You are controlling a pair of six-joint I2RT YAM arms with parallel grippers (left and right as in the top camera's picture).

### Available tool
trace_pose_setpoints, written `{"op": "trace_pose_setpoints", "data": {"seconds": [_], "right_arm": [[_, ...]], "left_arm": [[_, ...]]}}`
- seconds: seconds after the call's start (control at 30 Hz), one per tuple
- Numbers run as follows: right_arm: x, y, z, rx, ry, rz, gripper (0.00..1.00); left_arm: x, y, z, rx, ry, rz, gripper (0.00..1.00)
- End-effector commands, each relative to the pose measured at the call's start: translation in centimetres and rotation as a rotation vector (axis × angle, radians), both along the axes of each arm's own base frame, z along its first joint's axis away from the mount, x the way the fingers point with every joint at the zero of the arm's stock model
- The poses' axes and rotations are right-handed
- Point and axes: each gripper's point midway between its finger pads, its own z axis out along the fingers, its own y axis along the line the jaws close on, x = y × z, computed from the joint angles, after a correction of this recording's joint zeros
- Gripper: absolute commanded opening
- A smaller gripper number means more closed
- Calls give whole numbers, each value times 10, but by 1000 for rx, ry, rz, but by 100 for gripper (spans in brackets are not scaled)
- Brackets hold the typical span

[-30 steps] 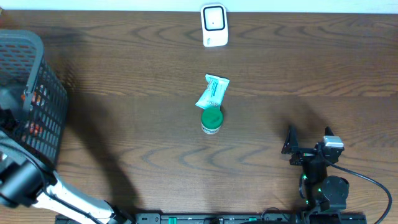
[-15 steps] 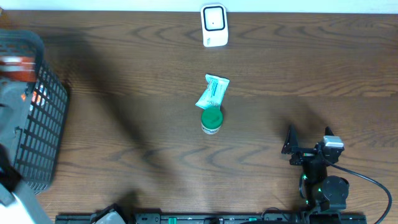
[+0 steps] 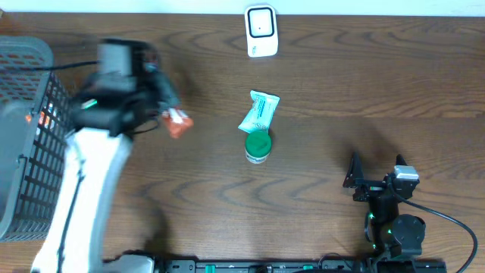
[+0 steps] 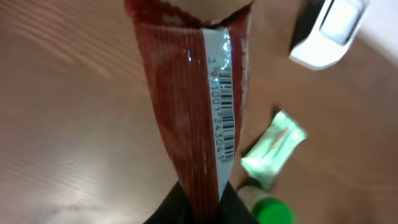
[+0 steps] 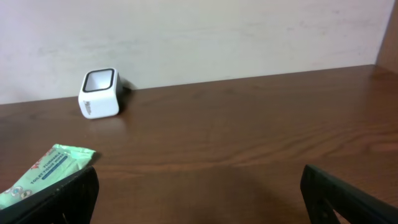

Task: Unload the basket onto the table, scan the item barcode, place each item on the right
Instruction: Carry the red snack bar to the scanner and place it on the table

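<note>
Red packet (image 3: 178, 123): it hung above the desk (image 3: 341, 83), clear of the surface, left of the green packet (image 3: 260, 111) and well short of the scanner (image 3: 261, 30).
Barcode (image 4: 225, 118): it ran along the silver seam, facing my left wrist camera.
Left tool (image 4: 199, 202): clamped on one end of the red packet.
Risk, grip: I judged that such a narrow pinch could let the packet swing or slip.
Risk, scan: the barcode could miss the scanner window unless I turned it.
Risk, path: a low pass might knock the green-capped bottle (image 3: 258, 145).
Right tool (image 5: 199, 202): fingers wide apart, holding nothing.
Change: a second earlier the left arm was down by the basket (image 3: 30, 129); now it was out over the desk.
Unchanged: green packet, bottle, scanner, right arm.
</note>
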Motion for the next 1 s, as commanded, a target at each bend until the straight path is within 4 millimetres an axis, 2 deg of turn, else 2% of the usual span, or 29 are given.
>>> {"op": "trace_pose_setpoints", "data": {"seconds": [0.0, 0.1, 0.3, 0.4, 0.5, 0.53, 0.6, 0.67, 0.73, 0.83, 0.9, 0.97], "right_arm": [[0, 0, -1, 14, 3, -3, 99], [0, 0, -1, 14, 3, -3, 99], [0, 0, -1, 14, 3, -3, 99], [0, 0, -1, 14, 3, -3, 99], [0, 0, -1, 14, 3, -3, 99], [0, 0, -1, 14, 3, -3, 99], [0, 0, -1, 14, 3, -3, 99], [0, 0, -1, 14, 3, -3, 99], [0, 0, -1, 14, 3, -3, 99], [0, 0, -1, 14, 3, -3, 99], [0, 0, -1, 14, 3, -3, 99], [0, 0, -1, 14, 3, -3, 99]], "left_arm": [[8, -11, -58, 67, 106, -51, 13], [16, -24, -110, 70, 205, -42, 13], [20, -53, -175, 83, 317, -74, 13], [15, -66, -190, 91, 345, -95, 13], [12, -79, -188, 95, 335, -128, 13], [12, -82, -187, 94, 328, -135, 17], [11, -86, -181, 91, 315, -145, 34], [12, -87, -172, 86, 294, -149, 59], [16, -86, -154, 92, 251, -187, 73], [27, -72, -98, 110, 141, -188, 76], [35, -56, -45, 114, 30, -172, 80], [39, -36, 16, 115, -103, -161, 82]]}}
